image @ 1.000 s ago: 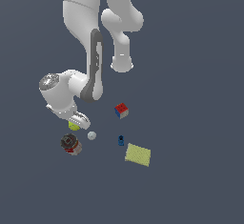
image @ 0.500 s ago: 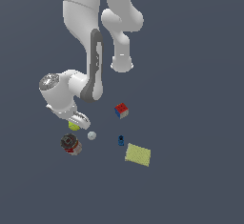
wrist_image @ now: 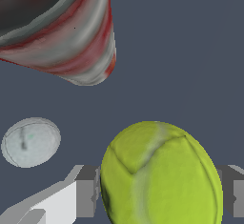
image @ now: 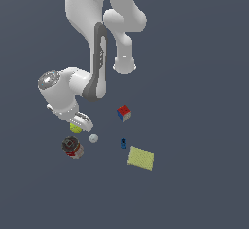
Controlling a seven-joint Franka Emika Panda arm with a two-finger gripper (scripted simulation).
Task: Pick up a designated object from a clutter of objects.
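Note:
The yellow-green tennis ball point(image: 75, 128) lies right under my gripper point(image: 79, 124) in the exterior view. In the wrist view the ball point(wrist_image: 162, 170) fills the space between my two fingers point(wrist_image: 88, 194), and both pads touch its sides. The gripper point(wrist_image: 159, 197) is shut on the ball. I cannot tell whether the ball is off the floor. The rest of the clutter lies around it: a small white ball point(image: 93, 138), a dark can with a red band point(image: 72, 147), a red-blue-white cube point(image: 123, 112), a small blue piece point(image: 123, 143) and a flat yellow pad point(image: 141, 158).
In the wrist view the can point(wrist_image: 62, 32) stands close beyond the tennis ball and the white ball point(wrist_image: 31, 142) lies close beside it. The robot's white base point(image: 124, 62) stands behind the clutter. The floor is plain dark grey.

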